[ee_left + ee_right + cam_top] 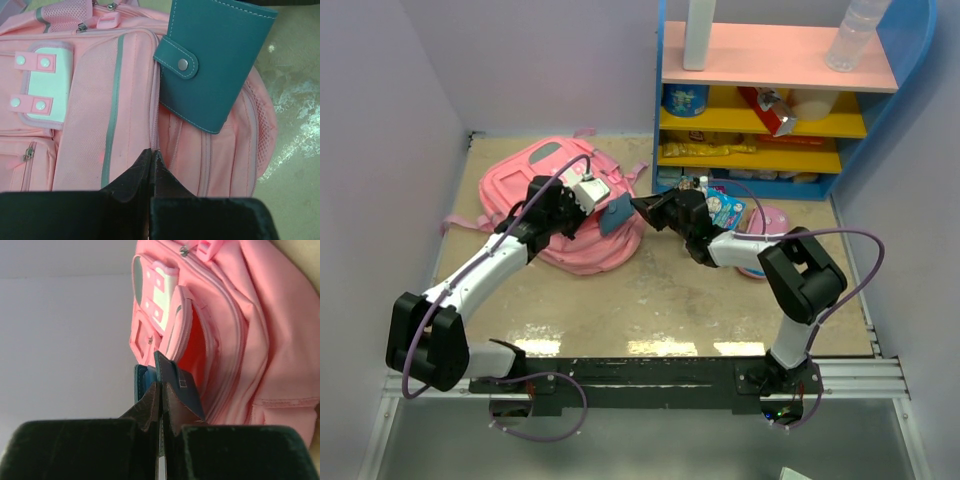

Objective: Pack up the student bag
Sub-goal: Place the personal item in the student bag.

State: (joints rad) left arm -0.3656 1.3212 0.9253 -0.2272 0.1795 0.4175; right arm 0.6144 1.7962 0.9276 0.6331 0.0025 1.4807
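Left gripper (151,156) clenches a zipper seam of the soft pink student bag (95,115). Right gripper (161,386) grasps a flat, stitched teal wallet (215,65) beside the gaping pocket (197,346).

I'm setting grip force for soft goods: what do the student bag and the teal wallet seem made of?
The student bag: matte woven pink fabric, probably polyester or nylon; visible weave, stitched seams and mesh panels. The teal wallet: smooth leather or faux leather, slight sheen; pale edge stitching and a metal-looking snap.
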